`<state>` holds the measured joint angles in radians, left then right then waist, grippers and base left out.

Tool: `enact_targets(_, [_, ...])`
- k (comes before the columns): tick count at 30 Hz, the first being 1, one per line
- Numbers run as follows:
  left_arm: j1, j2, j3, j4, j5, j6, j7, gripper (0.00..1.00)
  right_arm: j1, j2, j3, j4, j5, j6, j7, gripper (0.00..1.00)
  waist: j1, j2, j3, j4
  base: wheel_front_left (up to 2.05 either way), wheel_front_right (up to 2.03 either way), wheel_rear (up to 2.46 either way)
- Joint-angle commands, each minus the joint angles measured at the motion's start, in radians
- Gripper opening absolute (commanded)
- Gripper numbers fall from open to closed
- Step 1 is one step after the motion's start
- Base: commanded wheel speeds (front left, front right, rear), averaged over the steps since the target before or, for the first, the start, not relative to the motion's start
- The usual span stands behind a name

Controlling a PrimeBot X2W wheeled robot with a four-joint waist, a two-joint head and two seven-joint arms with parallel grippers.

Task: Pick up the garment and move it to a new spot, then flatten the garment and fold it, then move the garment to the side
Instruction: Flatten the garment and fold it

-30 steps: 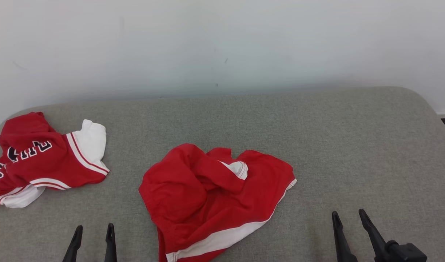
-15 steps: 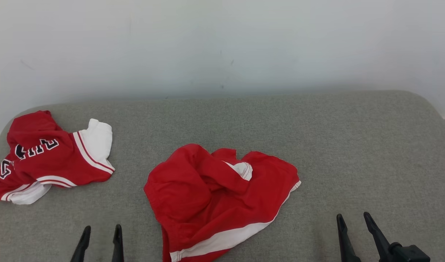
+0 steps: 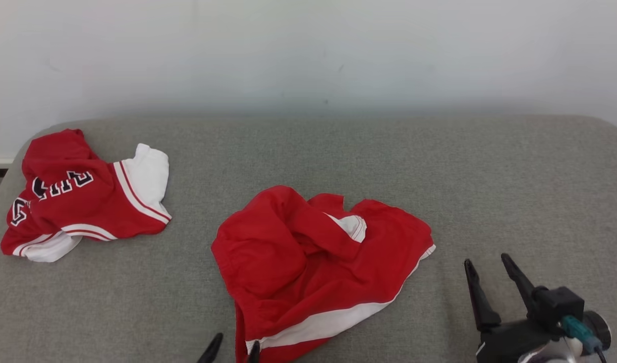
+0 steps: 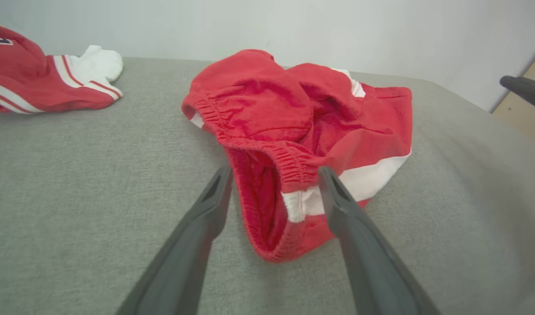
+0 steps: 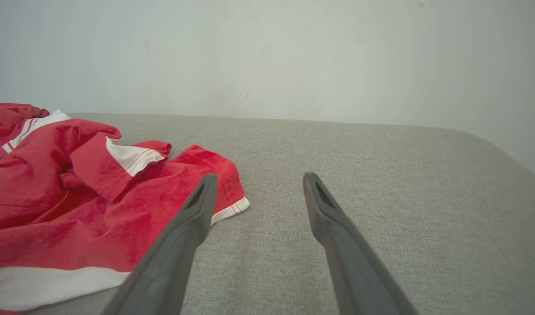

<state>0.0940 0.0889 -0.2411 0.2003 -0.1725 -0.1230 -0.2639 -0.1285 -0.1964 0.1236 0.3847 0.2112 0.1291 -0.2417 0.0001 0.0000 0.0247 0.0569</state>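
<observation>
Crumpled red shorts with a white stripe (image 3: 313, 267) lie in the middle of the grey cushion (image 3: 439, 166). My left gripper (image 3: 232, 350) is open at the shorts' near edge; in the left wrist view its fingers (image 4: 210, 205) straddle the elastic waistband (image 4: 271, 166) of the shorts (image 4: 293, 113). My right gripper (image 3: 487, 277) is open and empty, hovering over bare cushion to the right of the shorts' hem. In the right wrist view the hem corner (image 5: 230, 210) shows between the right gripper's fingers, next to the left one.
A second garment, a red and white jersey with black lettering (image 3: 81, 196), lies crumpled at the far left of the cushion. A white wall (image 3: 308, 50) rises behind. The cushion's rounded right edge (image 3: 611, 136) is nearby.
The camera has shifted. My left gripper moved right to the shorts' waistband edge. My right gripper rose further into view, staying open.
</observation>
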Motion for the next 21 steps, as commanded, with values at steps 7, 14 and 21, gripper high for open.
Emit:
enact_targets(7, [-0.084,-0.007,-0.092,0.083,-0.021,-0.006,-0.001,1.0,-0.134,-0.034,0.041,0.147,0.021,0.003,-0.005,1.0,-0.0001,0.0,0.065,0.038,0.0,0.0,0.0])
enact_targets(14, [-0.164,-0.012,-0.171,0.138,-0.042,-0.006,-0.001,1.0,-0.271,-0.037,0.098,0.329,0.041,0.002,-0.014,1.0,-0.0001,0.0,0.128,0.071,0.0,0.0,0.0])
enact_targets(21, [-0.203,-0.018,-0.218,0.153,-0.064,-0.006,-0.001,1.0,-0.357,-0.039,0.141,0.472,0.074,0.002,-0.023,1.0,-0.0001,0.0,0.158,0.106,0.0,0.0,0.0])
